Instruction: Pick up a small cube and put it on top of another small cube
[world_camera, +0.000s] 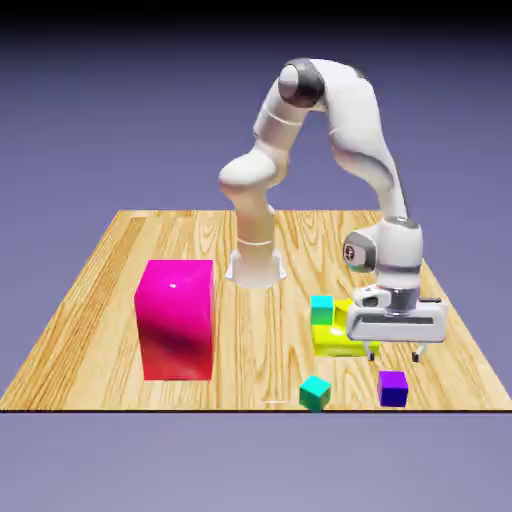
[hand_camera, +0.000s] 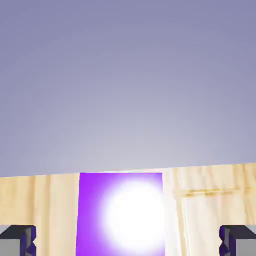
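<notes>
at the hand view's bottom edge, purple cube (hand_camera: 121, 215) cut off, glare washing its face, gripper (hand_camera: 128, 241) spread wide

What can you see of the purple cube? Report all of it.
The purple cube is small, plain and smooth-looking, with a bright glare on its top. It sits flat on the wooden table near the camera-side edge, right of the front teal cube in the exterior view. The open gripper isn't touching it.
</notes>
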